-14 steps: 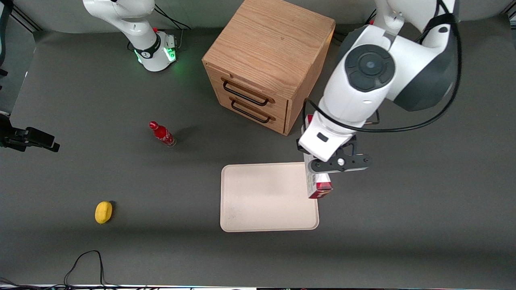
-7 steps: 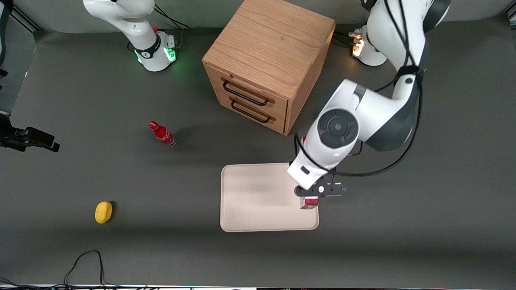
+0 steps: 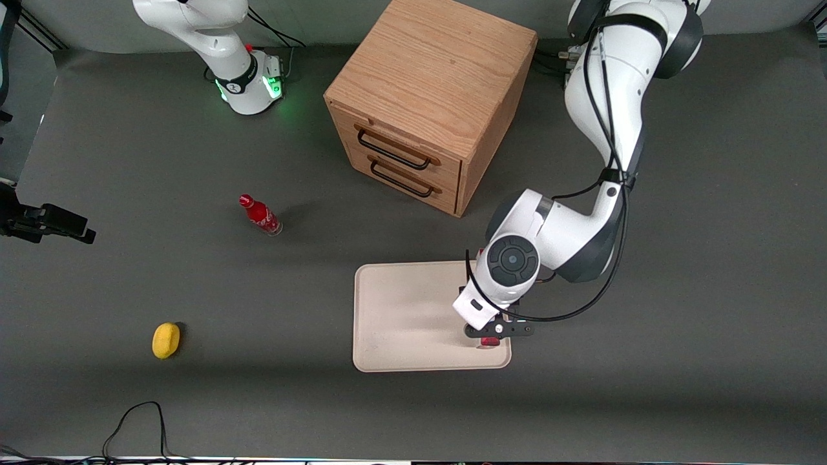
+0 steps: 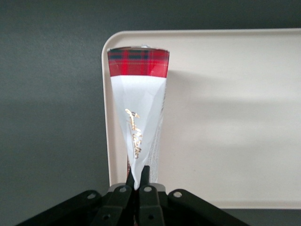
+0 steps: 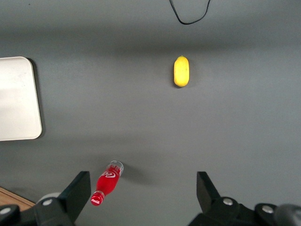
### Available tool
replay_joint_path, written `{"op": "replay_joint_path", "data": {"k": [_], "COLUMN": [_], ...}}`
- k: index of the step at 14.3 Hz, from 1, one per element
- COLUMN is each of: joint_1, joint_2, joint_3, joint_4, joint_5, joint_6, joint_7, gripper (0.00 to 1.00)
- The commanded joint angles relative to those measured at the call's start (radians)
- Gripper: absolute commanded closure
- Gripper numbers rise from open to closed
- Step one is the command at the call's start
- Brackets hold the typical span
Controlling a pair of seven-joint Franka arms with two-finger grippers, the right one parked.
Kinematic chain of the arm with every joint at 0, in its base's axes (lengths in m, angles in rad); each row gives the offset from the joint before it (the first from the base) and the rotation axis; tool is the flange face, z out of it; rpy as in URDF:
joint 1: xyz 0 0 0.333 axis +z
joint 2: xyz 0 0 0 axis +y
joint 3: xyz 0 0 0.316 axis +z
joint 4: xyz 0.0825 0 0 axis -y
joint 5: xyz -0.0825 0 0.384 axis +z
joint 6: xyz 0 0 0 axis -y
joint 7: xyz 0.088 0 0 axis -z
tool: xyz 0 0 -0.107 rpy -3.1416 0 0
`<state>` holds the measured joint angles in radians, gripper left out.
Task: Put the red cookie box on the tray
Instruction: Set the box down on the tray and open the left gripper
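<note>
The red cookie box point(image 4: 139, 113) is held in my gripper point(image 4: 138, 178), whose fingers are shut on its narrow white side; its red tartan end points away from the wrist camera. The box lies low along the edge of the cream-white tray point(image 4: 225, 117) on the working arm's side. In the front view the gripper point(image 3: 494, 333) is down over the tray's point(image 3: 407, 316) corner nearest the front camera. Only a small red end of the box point(image 3: 490, 341) shows under the wrist. I cannot tell whether the box touches the tray.
A wooden drawer cabinet point(image 3: 429, 97) stands farther from the front camera than the tray. A small red bottle point(image 3: 260, 214) and a yellow lemon point(image 3: 166, 340) lie toward the parked arm's end of the table. A black cable point(image 3: 139, 420) loops at the table's front edge.
The arm has come down and moved nearer the front camera, carrying the box from above the tray's edge to low over the tray's near corner. The grip stayed shut.
</note>
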<state>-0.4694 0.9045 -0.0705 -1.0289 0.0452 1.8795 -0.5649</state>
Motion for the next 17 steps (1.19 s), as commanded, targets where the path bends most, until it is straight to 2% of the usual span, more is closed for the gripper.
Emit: {"op": "replay_joint_path", "data": {"k": [1,11,12,13,14,15,17], "joint_1": [0.005,0.005,0.006,0.006,0.006,0.006,0.005], "joint_2": [0.005,0.050,0.050,0.050,0.048,0.047,0.039], "joint_3": [0.001,0.008,0.009,0.009,0.009,0.009,0.008], "joint_4": [-0.019,-0.019,-0.019,-0.019,-0.019,-0.019,-0.019], "joint_5": [0.015,0.022,0.028,0.042,0.045,0.047,0.045], "joint_6": [0.015,0.102,0.102,0.102,0.102,0.101,0.090], "joint_7": [0.007,-0.032,-0.021,-0.021,-0.026,-0.032,-0.036], "gripper": [1.00,1.00,0.54,0.34,0.09,0.00,0.00]}}
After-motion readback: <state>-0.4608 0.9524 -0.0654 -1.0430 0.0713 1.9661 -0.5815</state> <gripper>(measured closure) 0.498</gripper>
